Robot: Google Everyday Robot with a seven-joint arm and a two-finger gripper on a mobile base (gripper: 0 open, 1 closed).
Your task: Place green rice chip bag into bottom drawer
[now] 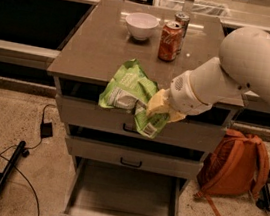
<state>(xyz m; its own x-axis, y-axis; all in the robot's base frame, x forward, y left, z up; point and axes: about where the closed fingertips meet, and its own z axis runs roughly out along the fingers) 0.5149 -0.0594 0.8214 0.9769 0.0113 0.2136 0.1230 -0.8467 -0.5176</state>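
The green rice chip bag (130,91) is crinkly lime-green with white patches. It hangs in the air in front of the cabinet's top edge, over the top drawer front. My gripper (156,107), with yellowish fingers, is shut on the bag's right side at the end of the thick white arm (241,70) reaching in from the right. The bottom drawer (124,199) is pulled out below, its plain grey floor showing with nothing in it. The bag is well above it.
On the cabinet top (100,39) stand a white bowl (141,25) and two soda cans (170,40) at the back. Two closed upper drawers (133,155) have black handles. An orange backpack (237,166) sits right of the cabinet. Cables (11,157) lie on the floor at left.
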